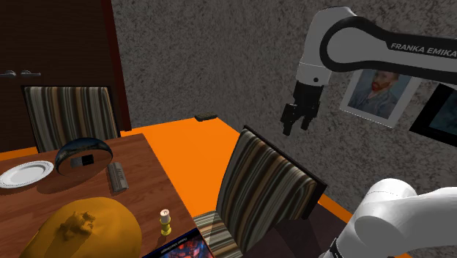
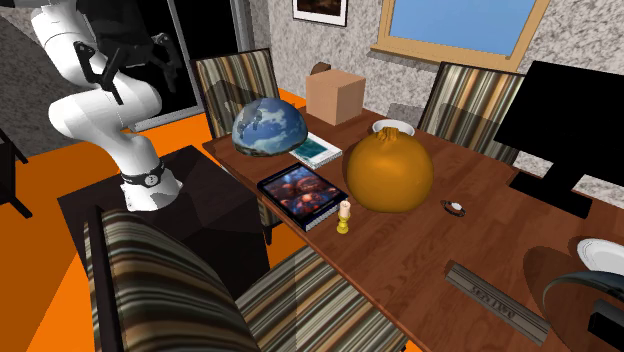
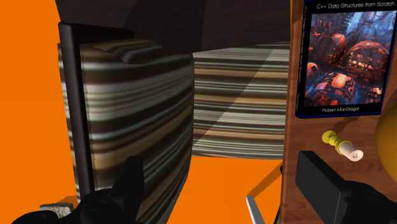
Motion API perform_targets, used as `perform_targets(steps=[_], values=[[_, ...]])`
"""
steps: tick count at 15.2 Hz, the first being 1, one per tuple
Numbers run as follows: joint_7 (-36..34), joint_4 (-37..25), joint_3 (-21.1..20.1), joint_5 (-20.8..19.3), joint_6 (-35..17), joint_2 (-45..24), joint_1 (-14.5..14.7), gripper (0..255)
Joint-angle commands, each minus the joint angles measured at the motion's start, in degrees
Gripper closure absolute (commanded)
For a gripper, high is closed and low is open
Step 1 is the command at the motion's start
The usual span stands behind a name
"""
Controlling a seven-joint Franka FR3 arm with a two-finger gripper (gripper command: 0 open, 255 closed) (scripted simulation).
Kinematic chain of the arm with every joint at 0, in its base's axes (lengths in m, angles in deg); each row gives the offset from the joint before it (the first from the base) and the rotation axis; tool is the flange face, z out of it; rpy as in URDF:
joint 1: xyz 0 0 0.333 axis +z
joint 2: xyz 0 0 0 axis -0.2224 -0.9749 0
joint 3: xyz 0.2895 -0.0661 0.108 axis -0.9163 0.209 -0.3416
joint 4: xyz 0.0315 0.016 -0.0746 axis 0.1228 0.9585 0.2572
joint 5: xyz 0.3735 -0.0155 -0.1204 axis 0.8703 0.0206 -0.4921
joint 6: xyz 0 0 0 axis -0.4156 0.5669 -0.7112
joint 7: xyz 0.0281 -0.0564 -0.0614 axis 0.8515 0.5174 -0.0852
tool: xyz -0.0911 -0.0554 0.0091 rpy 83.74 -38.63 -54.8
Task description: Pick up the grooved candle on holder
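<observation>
Jaws stand wide apart with nothing between them; the gripper (image 1: 296, 126) hangs in the air, well apart from the book (image 2: 303, 195). The grooved candle (image 2: 344, 216), pale on a yellow holder, stands upright just beside that book.

The wooden table (image 2: 420, 260) is carrying a small candle on a yellow holder (image 2: 344, 216), standing just beside a book (image 2: 302, 195) and near an orange sack (image 2: 390, 172); a cardboard box (image 2: 334, 97) is sitting farther along.
</observation>
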Motion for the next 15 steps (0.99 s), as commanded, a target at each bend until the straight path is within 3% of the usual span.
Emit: perform_targets(steps=[1,8,15], values=[[0.0,0.0,0.0,0.0,0.0,0.0,0.0,0],[-8.01,4.88,-7.17,4.39,-10.9,-5.8,1.43,0],[-16.06,5.86,-14.52,7.0,-22.33,-15.91,2.23,0]])
